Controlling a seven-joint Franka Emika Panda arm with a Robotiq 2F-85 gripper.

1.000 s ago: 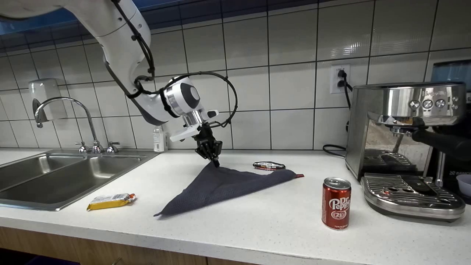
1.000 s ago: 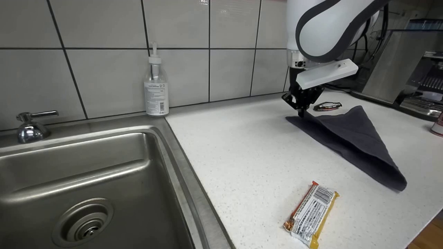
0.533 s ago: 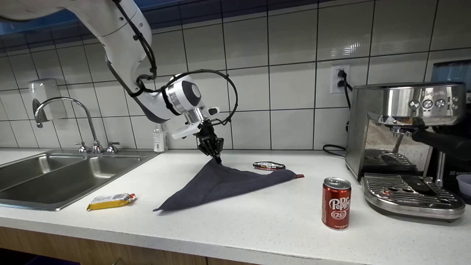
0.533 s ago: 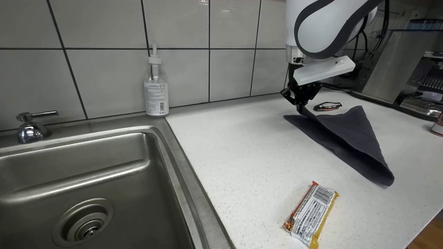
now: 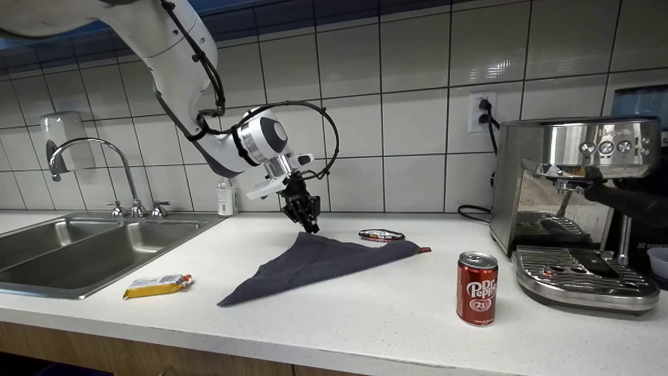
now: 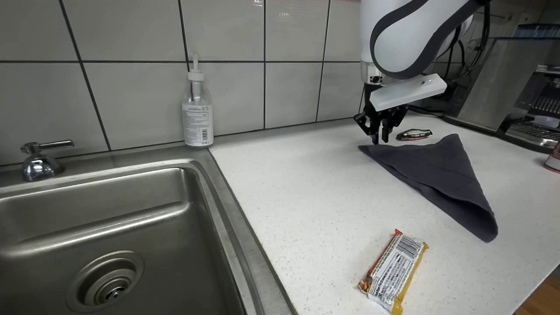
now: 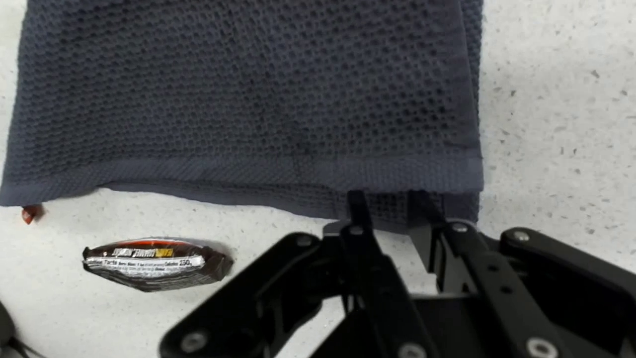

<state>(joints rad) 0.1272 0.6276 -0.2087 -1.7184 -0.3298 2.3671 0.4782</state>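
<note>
Dark blue-grey cloth [image 7: 238,99] lies folded on the white desk [image 5: 365,324], a rough wedge in both exterior views. End effector [image 7: 387,204] sits over its edge, beside the upper hem [image 7: 258,171] in the wrist view; fingers apart, narrow gap, nothing visibly pinched. Tips overlap the lower layer's margin; whether they touch fabric, can't tell.

Handling, my reading: light, limp, no stiffness to speak of. Waffle texture should give good friction, little slip. Nothing fragile. Main nuisance would be droop: held at one point, the remainder hangs and the folds shift.

Best hold: the flat hem band, probably firmer than the open weave, near the corner at right in the wrist view. Two layers there, upper edge set back from the lower, so a pinch could catch one or both; depth matters. Fingertips low, close to the desk, seem right for so thin an edge.

Nearby: dark-wrapped bar [image 7: 154,263], apart from the hem. Small red tip [image 7: 31,214] pokes out at the left corner, wrist view; tag or something underneath, unclear, so likely a poorer grip there. Yellow-wrapped bar [image 5: 156,286] and red can [image 5: 477,300] well apart from the cloth.
</note>
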